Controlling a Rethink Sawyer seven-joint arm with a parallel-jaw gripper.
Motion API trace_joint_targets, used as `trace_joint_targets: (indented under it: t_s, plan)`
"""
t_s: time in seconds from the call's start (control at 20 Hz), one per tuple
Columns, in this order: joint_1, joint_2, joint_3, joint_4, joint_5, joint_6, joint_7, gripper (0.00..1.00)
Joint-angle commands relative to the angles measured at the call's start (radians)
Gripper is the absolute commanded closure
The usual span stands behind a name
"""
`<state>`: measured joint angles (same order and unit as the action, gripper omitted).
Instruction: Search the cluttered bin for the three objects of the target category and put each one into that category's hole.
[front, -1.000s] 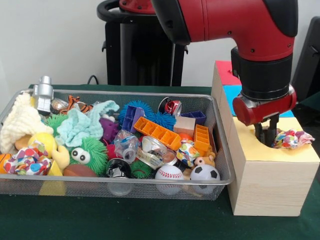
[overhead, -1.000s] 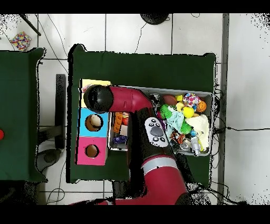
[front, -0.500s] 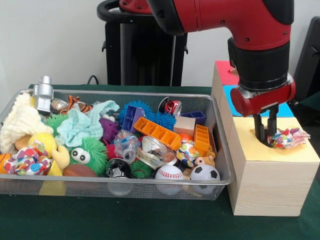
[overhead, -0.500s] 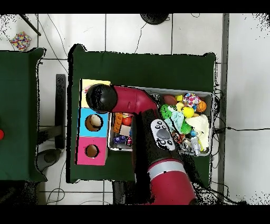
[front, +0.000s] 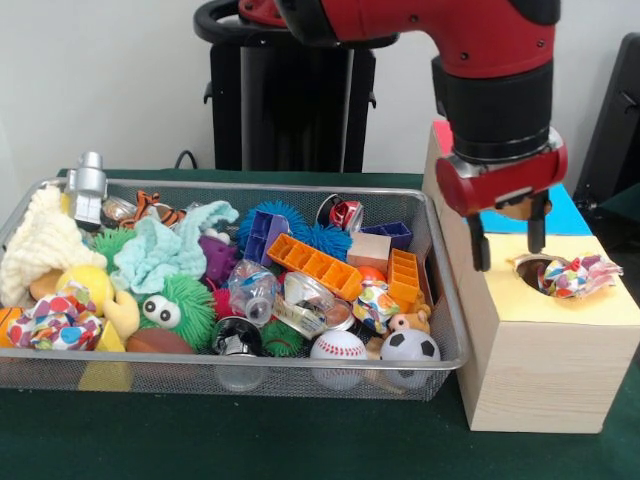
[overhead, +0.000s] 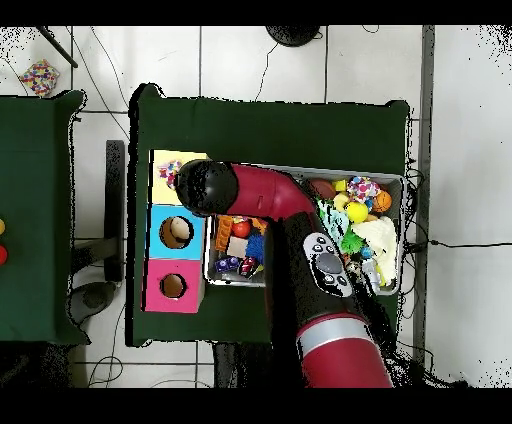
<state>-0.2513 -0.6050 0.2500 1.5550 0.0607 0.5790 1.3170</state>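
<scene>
Since claw (front: 505, 240) hangs spread and empty above the yellow hole (front: 540, 272), one spotted cloth wad (front: 578, 277) sits half in, unseated; look-alike wad (front: 58, 322) left in bin (front: 445, 325).

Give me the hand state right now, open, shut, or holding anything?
Hand: open and empty, raised beside the yellow hole; the multicoloured cloth toy lies in the hole, released.

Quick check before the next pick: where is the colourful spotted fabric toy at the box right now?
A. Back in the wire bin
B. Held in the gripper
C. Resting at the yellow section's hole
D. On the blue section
C: the colourful spotted fabric toy sits at the hole of the yellow section, while the gripper is open and empty above it.
</scene>
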Motion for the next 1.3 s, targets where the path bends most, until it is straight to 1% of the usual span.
trace_joint_targets:
  t_s: [0.05, 0.3, 0.5, 0.65, 0.75, 0.85, 1.0, 1.15, 1.3]
  plan:
    - [-0.051, -0.046, -0.004, 0.096, -0.014, 0.139, 0.088, 0.0]
    - [-0.057, -0.054, 0.001, 0.085, -0.019, 0.165, 0.086, 0.0]
    - [-0.069, -0.035, 0.013, 0.088, -0.008, 0.142, 0.099, 0.0]
    - [-0.068, -0.034, 0.004, 0.077, -0.022, 0.145, 0.094, 0.0]
    - [-0.058, -0.031, -0.031, 0.048, -0.066, 0.14, 0.079, 0.0]
    - [-0.04, -0.023, -0.09, 0.002, -0.121, 0.151, 0.073, 0.0]
    - [-0.027, -0.006, -0.15, -0.05, -0.173, 0.181, 0.072, 0.0]
    - [-0.017, 0.031, -0.2, -0.112, -0.21, 0.217, 0.09, 0.0]
    - [-0.034, 0.071, -0.192, -0.168, -0.25, 0.212, 0.04, 0.0]
